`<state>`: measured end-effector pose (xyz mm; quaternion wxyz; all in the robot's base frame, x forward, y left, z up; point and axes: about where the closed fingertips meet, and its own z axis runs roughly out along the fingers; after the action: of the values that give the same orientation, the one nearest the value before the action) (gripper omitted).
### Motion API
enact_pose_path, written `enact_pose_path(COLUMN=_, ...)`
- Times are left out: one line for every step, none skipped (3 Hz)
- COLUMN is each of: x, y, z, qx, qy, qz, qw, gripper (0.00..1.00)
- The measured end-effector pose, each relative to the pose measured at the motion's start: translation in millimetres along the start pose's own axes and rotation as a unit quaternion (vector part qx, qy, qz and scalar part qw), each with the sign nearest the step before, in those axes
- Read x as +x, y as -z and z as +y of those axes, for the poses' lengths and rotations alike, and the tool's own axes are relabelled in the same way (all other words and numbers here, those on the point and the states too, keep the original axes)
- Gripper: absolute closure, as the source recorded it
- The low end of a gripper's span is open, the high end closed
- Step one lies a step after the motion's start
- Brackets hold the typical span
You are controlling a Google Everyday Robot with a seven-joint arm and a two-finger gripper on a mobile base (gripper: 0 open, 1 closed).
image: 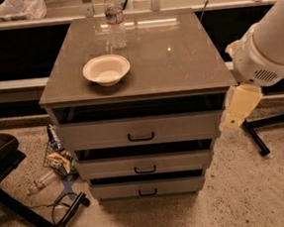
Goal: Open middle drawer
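Observation:
The grey cabinet (136, 51) has three flat-fronted drawers stacked under its top. The middle drawer (186, 160) has a small black bar handle (145, 170). It sits between the wider top drawer (99, 134) and the narrower bottom drawer (183, 184), with a dark gap above each front. My gripper (240, 108) is a cream part hanging from the white arm (268, 49). It is just off the cabinet's right front corner, level with the top drawer, above and right of the middle drawer's handle. It holds nothing that I can see.
A white bowl (106, 69) and a clear water bottle (115, 19) stand on the cabinet top. A black stand's legs (52, 223) and litter (56, 158) lie on the floor at left. Another black stand leg (256, 138) is at right. A shelf runs behind.

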<state>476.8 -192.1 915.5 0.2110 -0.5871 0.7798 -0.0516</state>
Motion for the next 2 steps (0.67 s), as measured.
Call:
enact_pose_path(x=0, y=-48, z=11, qx=0.009, qy=0.001, qz=-0.035, qw=0.9993, gripper=0.00)
enact_pose_path(x=3, y=-92, z=28, qx=0.013, qy=-0.003, qz=-0.078, qw=0.9969, gripper=0.00)
